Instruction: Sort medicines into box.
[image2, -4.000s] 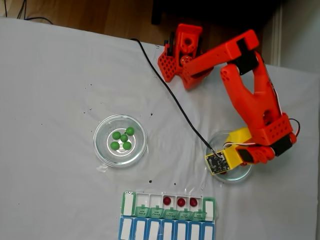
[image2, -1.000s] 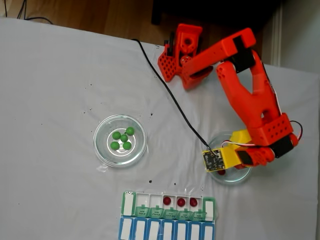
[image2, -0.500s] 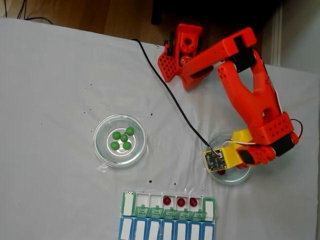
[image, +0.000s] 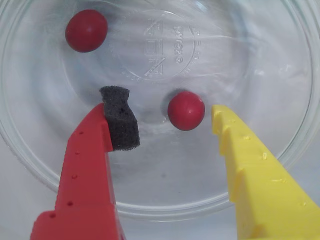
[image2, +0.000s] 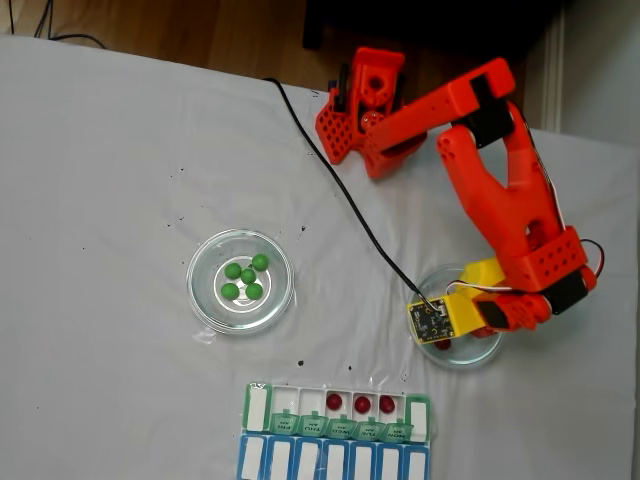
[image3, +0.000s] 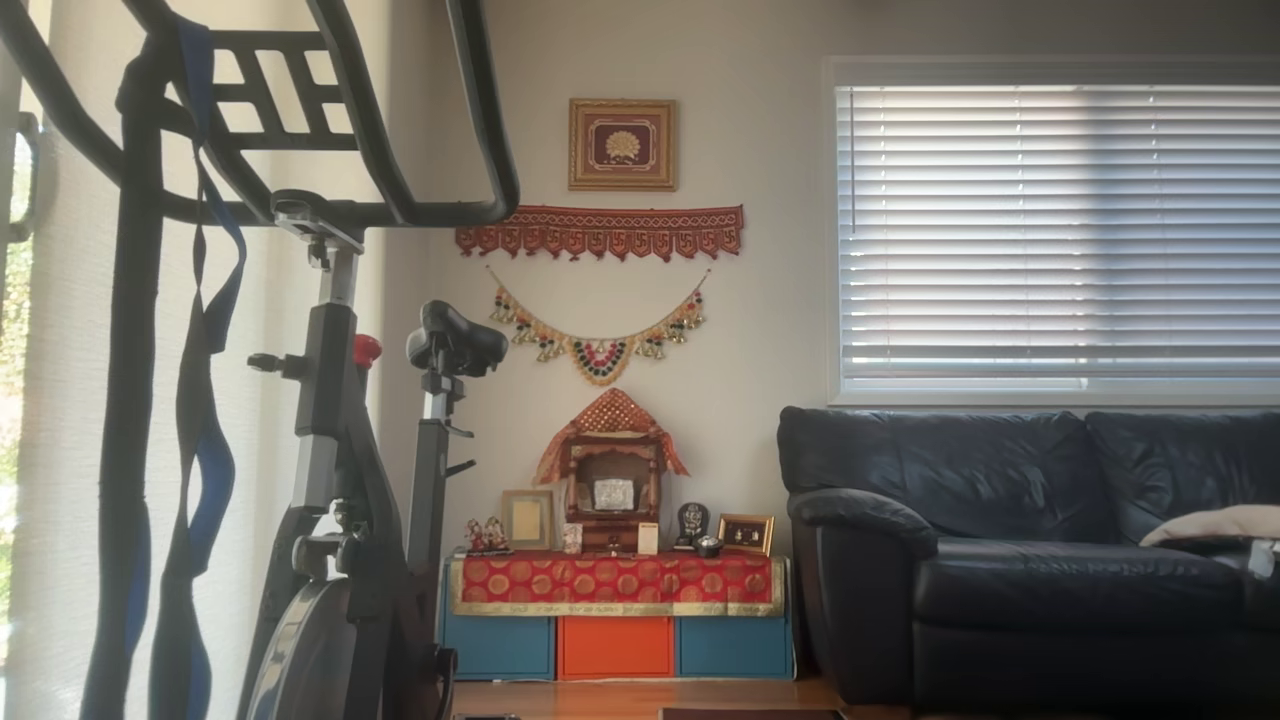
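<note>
Your 2 remaining red medicines sit in the glass dish (image: 280, 150): one red ball (image: 186, 110) lies between the fingers of your pincer (image: 167, 112), touching neither; the other red ball (image: 86, 30) rests toward 11 o'clock. Your pincer stands apart, its red finger (image: 87, 170) foam-padded, its yellow finger (image: 260, 175) bare. In the fixed view, 3 red balls (image2: 360, 403) already lie in the green-lidded box (image2: 338, 412) at 6 o'clock on the bench (image2: 100, 180). 5 green balls (image2: 246, 277) wait in the second dish (image2: 205, 300), at 9 o'clock from your arm (image2: 500, 200).
</note>
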